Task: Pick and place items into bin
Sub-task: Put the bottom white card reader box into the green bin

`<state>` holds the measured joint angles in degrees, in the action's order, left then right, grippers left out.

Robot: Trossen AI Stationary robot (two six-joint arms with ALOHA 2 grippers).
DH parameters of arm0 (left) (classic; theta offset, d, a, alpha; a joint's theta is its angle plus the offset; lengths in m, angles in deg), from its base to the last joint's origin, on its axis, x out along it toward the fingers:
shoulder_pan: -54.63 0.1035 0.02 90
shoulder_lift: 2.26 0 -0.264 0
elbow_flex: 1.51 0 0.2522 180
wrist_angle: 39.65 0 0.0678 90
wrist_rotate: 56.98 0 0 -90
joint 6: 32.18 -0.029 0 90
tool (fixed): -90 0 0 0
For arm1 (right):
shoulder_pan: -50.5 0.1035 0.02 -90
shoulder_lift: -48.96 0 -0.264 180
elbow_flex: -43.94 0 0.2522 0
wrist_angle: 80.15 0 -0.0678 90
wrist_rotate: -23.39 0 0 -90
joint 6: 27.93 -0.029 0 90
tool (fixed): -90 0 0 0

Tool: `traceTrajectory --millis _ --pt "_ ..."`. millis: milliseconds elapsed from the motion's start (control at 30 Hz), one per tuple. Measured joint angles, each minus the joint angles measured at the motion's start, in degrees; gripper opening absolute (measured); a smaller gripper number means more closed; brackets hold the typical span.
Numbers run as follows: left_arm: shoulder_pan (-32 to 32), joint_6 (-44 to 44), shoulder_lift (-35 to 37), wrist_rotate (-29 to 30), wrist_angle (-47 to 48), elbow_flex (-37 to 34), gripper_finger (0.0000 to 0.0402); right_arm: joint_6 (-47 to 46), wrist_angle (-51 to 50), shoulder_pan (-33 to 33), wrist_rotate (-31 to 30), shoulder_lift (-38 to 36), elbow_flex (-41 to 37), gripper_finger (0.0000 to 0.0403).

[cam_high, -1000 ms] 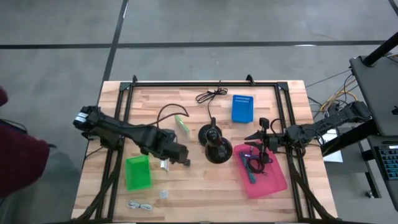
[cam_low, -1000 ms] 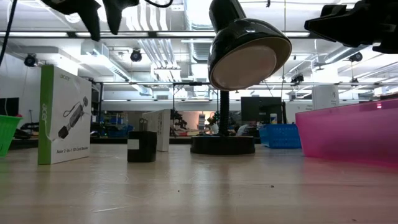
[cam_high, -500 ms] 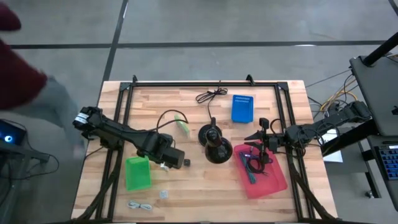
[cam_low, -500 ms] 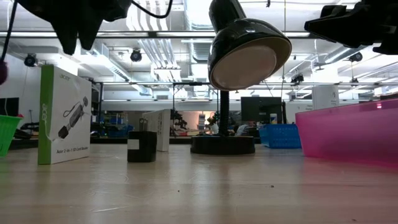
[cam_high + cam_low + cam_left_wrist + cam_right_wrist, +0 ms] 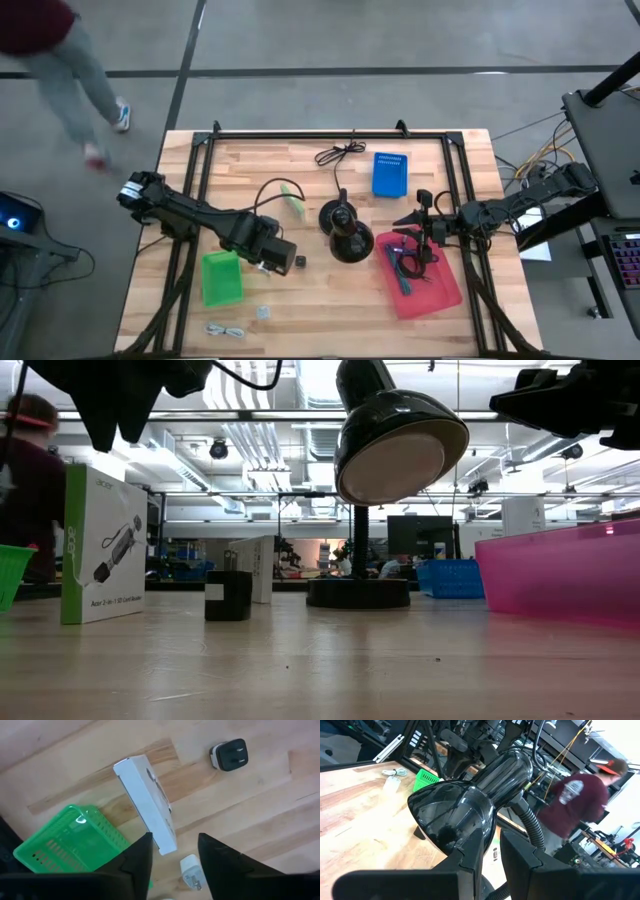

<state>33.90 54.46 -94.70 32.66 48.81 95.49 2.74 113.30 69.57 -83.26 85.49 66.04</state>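
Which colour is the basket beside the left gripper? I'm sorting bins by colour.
Green: the basket by the left gripper shows best in the high view.

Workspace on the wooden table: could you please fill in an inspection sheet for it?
Surface: wooden table, metal frame around it.
Job's things: black plug adapter, white box and white charger loose; pink bin holds cables; green bin; blue bin.
Clutter: black desk lamp.
Grippers: left gripper open over white box; right gripper at pink bin.
Cables: black cable, white cable.
Surroundings: person passing.
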Motion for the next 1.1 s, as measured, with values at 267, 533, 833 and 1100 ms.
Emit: traceTrajectory --millis 267,533,833,1100 --pt "0.13 8.82 0.00 0.83 3.07 -0.38 0.0212 0.00 0.01 0.00 0.00 0.00 0.00 0.0054" --pt "0.17 11.91 0.00 0.66 0.82 -3.71 0.0215 0.00 0.01 0.00 0.00 0.00 0.00 0.0054" --pt "0.24 12.37 -0.05 2.76 -0.24 -4.14 0.0215 0.00 0.03 0.02 0.00 0.00 0.00 0.0054" --pt "0.48 12.53 -0.28 4.49 -1.11 -5.79 0.0215 -0.01 0.01 0.01 0.00 -0.01 0.00 0.0054"
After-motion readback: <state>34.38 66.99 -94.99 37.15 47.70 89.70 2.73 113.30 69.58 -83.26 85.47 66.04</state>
